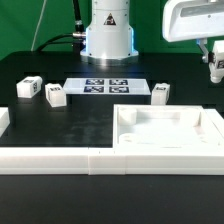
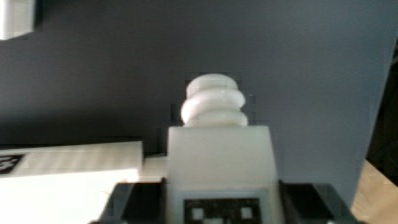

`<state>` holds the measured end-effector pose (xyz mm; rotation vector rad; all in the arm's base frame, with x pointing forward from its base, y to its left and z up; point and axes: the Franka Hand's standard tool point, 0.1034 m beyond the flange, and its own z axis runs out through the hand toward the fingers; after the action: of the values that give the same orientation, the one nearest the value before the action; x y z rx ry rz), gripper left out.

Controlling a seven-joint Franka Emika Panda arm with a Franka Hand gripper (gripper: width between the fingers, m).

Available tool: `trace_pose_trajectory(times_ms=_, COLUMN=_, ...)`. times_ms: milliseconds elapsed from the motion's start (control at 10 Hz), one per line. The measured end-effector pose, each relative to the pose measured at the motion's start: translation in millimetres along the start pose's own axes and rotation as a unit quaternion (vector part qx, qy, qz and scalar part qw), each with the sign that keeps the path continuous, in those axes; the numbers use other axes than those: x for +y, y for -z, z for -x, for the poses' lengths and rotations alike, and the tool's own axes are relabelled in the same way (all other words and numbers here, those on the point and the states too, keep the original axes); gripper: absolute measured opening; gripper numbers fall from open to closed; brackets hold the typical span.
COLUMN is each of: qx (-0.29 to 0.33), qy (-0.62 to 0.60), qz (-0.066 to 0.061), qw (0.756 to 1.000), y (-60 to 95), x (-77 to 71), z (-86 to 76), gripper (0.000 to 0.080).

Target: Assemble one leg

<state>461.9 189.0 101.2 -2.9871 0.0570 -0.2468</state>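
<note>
One leg is up in the air, clamped at its blocky tagged end between the two black fingers of the gripper, jaws narrowed onto its sides. Its long axis runs straight out from the gripper, and the knobbed screw end points away from the wrist camera, toward the dark table. In the exterior view the held leg hangs high at the far right, clear of everything. The tray lies lower and toward the exterior view's left of the gripper, its far right corner nearest. The corner holes can't be made out from here. Judgement: the coming move turns on getting that downward axis lined up over a tray corner, so the travel is down and slightly toward the exterior view's left, with the leg kept upright. Three spare legs sit loose on the table, well apart from the gripper. The marker board lies flat between them, in front of the arm's base
</note>
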Motion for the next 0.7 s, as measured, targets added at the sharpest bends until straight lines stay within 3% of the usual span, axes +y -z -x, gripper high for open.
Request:
trace_pose_trajectory(times_ms=200, qx=0.073, qy=0.029, qz=-0.024, qw=0.997, y=2.1, x=-13.8, z=-4.2, gripper=0.0287)
trace_pose_trajectory(times_ms=300, qx=0.071, qy=0.073, qz=-0.008, qw=0.995, y=2.5, x=0.8, z=-14.5, gripper=0.0287)
trace_pose_trajectory(times_ms=600, qx=0.083, qy=0.134, qz=0.016, qw=0.987, y=2.7, x=51.2, z=-44.0, gripper=0.0287)
trace_pose_trajectory(times_ms=700, qx=0.086, qy=0.134, qz=0.019, qw=0.987, y=2.4, x=59.0, z=-51.2, gripper=0.0287)
